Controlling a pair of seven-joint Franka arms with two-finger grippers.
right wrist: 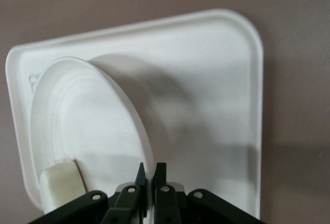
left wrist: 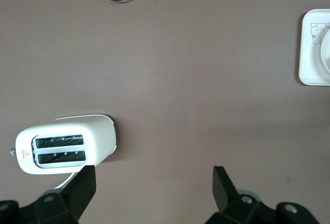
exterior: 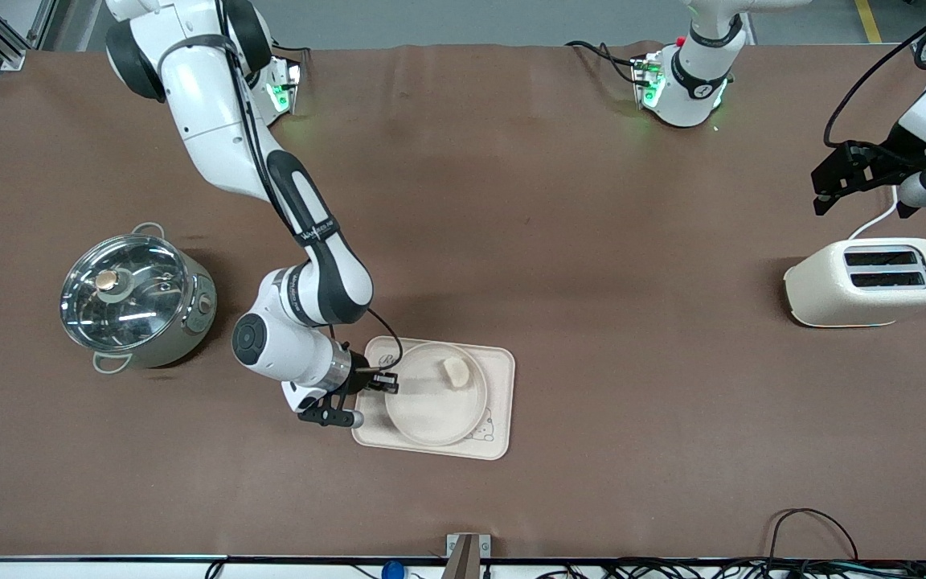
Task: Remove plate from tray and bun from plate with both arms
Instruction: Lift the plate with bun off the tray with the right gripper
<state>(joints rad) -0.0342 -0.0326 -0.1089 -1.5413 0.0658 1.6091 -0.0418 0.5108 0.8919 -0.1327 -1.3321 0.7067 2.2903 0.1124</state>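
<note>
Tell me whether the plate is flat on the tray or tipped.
Tipped. The right hand pinches the plate rim, which stands above the tray and shades it; the bun lies in it.

Both arms have glossy white jointed shells with black bands at the joints, and their bases carry green indicator lights. The right arm (exterior: 302, 241) has a black cable along its links, small lettering on a black forearm band, and a metallic wrist collar. Each gripper is matte black: the right gripper (exterior: 385, 383) and the left gripper (left wrist: 154, 182).
</note>
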